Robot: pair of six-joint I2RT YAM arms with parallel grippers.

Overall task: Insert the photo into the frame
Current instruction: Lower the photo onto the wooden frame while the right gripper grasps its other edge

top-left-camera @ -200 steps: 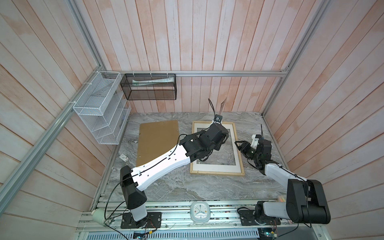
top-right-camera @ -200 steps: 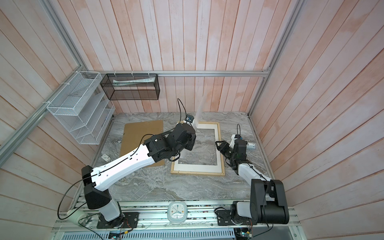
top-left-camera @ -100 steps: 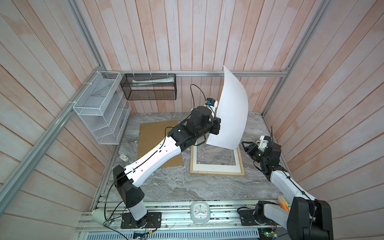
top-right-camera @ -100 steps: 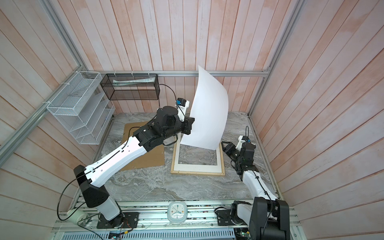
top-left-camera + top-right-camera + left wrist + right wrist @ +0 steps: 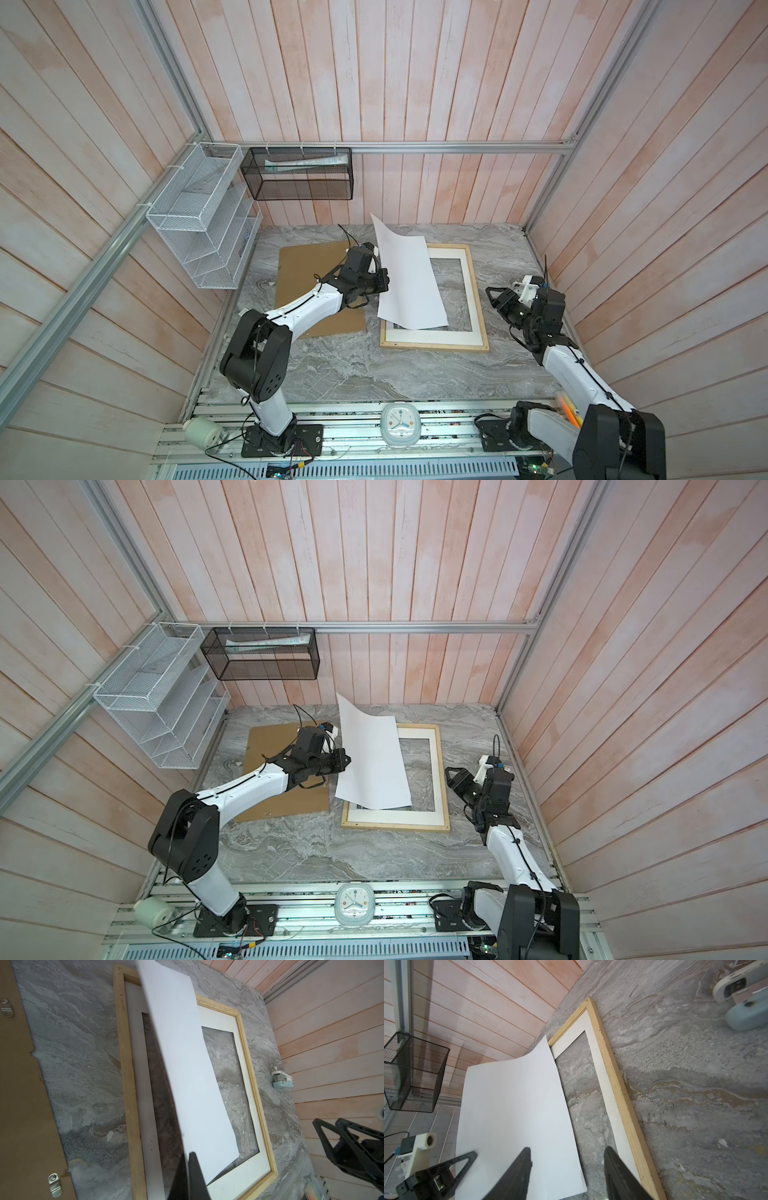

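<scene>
Left wrist view shows the left jaws pinching one side edge of the photo (image 5: 187,1064), a large thin sheet with its white back up and its dark print side down. It hangs tilted and curved over the frame (image 5: 127,1084) of pale wood strips, which lies on the grey marble bench (image 5: 353,374) with a white mat (image 5: 220,1018) inside. In both top views its near edge seems to rest on the mat, skewed, and the far corner curls up. If released now, I think the sheet would fall crooked across a wood strip. The right jaws stand spread and empty beside the frame; pressing there could crease the paper.
</scene>
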